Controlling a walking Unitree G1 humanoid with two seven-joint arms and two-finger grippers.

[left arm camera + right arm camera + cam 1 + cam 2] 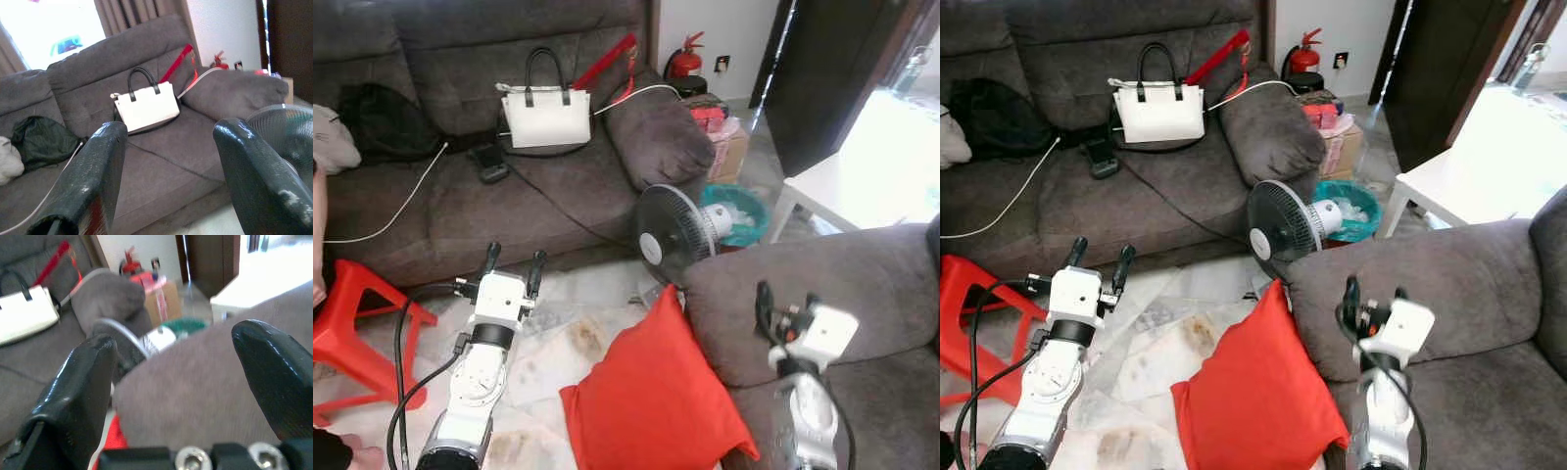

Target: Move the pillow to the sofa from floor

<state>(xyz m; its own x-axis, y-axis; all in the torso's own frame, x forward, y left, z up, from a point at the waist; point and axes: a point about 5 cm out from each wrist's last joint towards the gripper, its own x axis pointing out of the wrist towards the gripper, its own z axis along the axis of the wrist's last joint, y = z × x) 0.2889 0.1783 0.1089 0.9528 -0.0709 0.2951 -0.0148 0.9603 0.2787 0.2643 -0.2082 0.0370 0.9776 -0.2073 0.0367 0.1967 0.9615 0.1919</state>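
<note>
On the tiled floor [558, 362], the red pillow [651, 397] leans against the sofa [862, 284], both grippers' fingers open.

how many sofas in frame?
2. One sofa runs along the back wall and holds the white handbag. The second sofa is at the robot's right, its armrest touching the red pillow on the floor. Others may lie outside the frame.

The red pillow [651, 401] is cut off at the bottom edge. The red stool [352, 328] runs off the left edge. The right wrist view is blurred; the fan [129, 340] there is indistinct.
</note>
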